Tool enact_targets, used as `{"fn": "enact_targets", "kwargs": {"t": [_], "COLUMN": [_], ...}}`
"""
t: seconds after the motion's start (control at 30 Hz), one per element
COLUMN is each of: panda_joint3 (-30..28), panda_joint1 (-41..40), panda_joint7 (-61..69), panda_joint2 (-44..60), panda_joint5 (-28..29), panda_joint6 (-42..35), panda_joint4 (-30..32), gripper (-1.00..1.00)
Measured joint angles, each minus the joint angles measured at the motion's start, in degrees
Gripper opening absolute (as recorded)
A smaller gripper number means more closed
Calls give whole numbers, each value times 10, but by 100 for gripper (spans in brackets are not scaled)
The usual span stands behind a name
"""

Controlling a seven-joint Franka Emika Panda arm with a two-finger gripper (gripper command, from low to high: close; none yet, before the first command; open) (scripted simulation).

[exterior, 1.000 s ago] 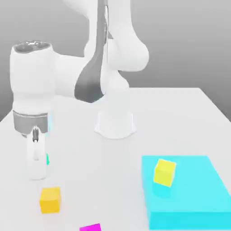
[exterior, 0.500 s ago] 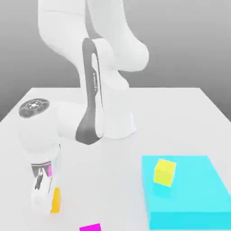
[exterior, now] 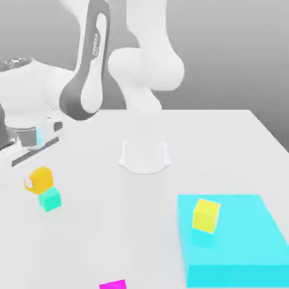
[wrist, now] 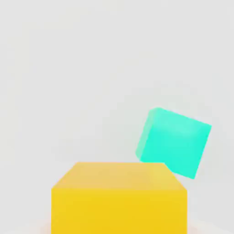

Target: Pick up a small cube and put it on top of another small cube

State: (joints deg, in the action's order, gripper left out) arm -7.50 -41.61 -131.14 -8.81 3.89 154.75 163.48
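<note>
Looking across the white table, I see plenty of open room through its middle and along the far edge, broken only by the arm's round base standing in the centre. The near corner at the exterior view's right is taken by a large flat cyan block, with a lemon-yellow cube sitting on its top near the block's far corner. A magenta cube lies right at the near edge, cut off by the frame.

My work is at the edge on the exterior view's left. The gripper hangs there, closed on the amber cube, which sits raised off the table. Just below it and a touch toward the exterior view's right, the teal cube rests on the surface; the two look very close or touching at a corner, and I cannot tell which.

From the hand view, the amber cube fills the foreground squarely, and the teal cube lies beyond it, turned at an angle to it, with bare table all around.
</note>
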Motion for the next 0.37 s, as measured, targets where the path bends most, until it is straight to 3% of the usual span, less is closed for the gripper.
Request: {"fn": "enact_targets", "kwargs": {"t": [0.23, 0.27, 0.37], "panda_joint3": [-3, 2, 2], "panda_joint1": [-5, -6, -6], "panda_joint7": [15, 22, 22], "panda_joint2": [107, 123, 123], "panda_joint5": [-51, -61, -61], "panda_joint6": [116, 131, 131], "panda_joint4": [9, 8, 8], "gripper": [-100, 100, 100]}}
